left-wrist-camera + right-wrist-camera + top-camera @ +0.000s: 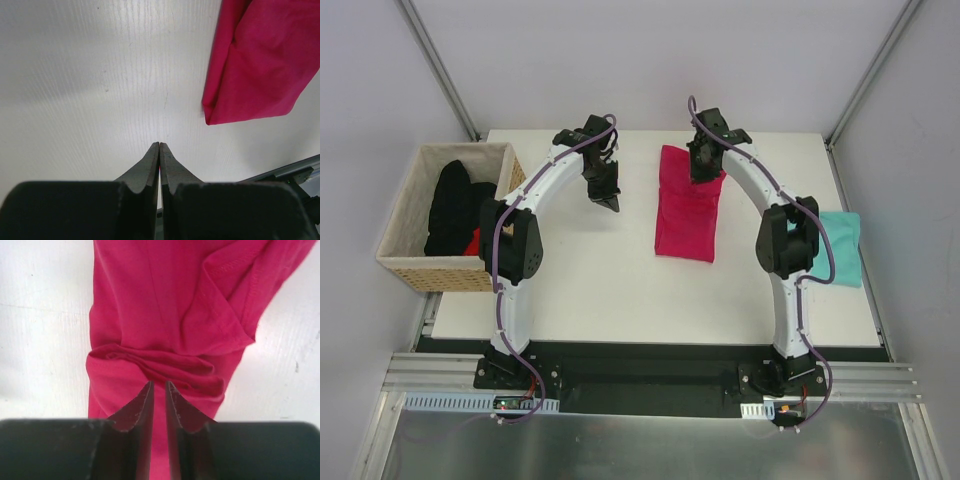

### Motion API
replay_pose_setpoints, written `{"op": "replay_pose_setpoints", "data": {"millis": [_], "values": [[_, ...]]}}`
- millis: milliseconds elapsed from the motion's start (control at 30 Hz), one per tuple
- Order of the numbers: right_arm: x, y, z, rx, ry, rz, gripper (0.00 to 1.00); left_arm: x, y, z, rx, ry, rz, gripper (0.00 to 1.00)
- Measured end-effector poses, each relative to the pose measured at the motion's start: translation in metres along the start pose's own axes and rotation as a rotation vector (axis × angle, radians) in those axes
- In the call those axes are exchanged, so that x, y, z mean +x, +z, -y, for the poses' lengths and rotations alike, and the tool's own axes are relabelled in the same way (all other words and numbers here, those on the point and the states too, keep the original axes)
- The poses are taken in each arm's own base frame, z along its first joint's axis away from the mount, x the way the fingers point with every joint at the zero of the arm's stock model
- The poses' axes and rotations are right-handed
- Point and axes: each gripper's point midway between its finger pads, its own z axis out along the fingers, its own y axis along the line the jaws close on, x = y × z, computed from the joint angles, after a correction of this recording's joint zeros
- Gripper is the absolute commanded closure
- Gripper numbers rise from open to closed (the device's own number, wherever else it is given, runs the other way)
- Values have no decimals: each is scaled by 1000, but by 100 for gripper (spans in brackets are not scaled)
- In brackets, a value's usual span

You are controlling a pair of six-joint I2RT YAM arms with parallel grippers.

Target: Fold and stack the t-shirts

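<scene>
The pink t-shirt [687,205] lies folded into a long narrow strip at the middle back of the table [600,280]. My right gripper [701,178] hangs over its far end. In the right wrist view its fingertips [158,382] stand a narrow gap apart at a bunched crease of the pink t-shirt [165,305], with pink cloth showing through the gap. The teal t-shirt [842,245] lies at the table's right edge, partly behind the right arm. My left gripper [613,203] is shut and empty [159,143] over bare table, left of the pink t-shirt [260,65].
A wicker basket [420,272] stands off the table's left edge, holding a black garment [450,205] and a bit of red cloth [472,243]. Walls close in the back and both sides.
</scene>
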Motion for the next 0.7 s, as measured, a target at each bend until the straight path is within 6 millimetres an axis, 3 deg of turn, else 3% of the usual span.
{"op": "replay_pose_setpoints", "data": {"millis": [67, 200, 500, 700], "values": [[0, -6, 1, 4, 5, 10, 99, 0, 0, 0, 0, 0, 0, 100], [13, -13, 2, 10, 33, -3, 99, 0, 0, 0, 0, 0, 0, 100], [71, 7, 2, 28, 79, -137, 99, 0, 0, 0, 0, 0, 0, 100], [77, 11, 1, 27, 93, -147, 99, 0, 0, 0, 0, 0, 0, 100]]}}
